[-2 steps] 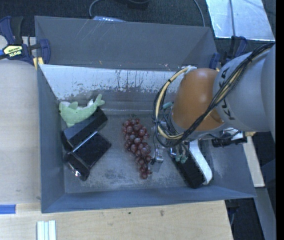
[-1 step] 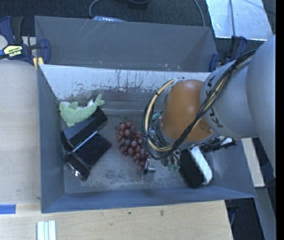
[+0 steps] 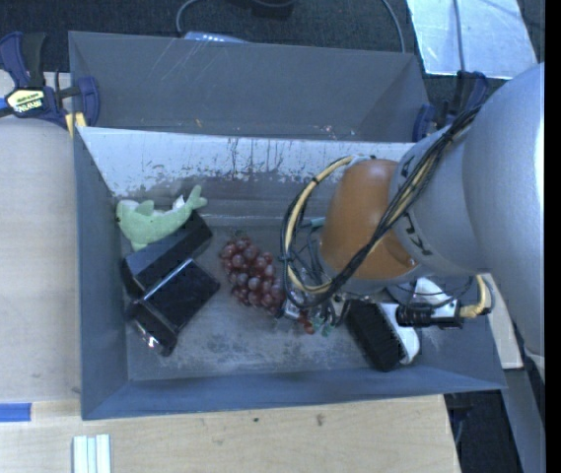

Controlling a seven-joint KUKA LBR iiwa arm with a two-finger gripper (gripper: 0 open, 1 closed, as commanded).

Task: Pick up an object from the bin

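One red grape bunch (image 3: 250,272), two black boxes (image 3: 176,299), one green toy (image 3: 157,220); claw (image 3: 308,315) beside grapes, grip unclear

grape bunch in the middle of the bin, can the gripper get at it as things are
Probably yes. The gripper sits low at the right edge of the dark red grape bunch; nothing lies on the bunch, and the black boxes are on its far left side.
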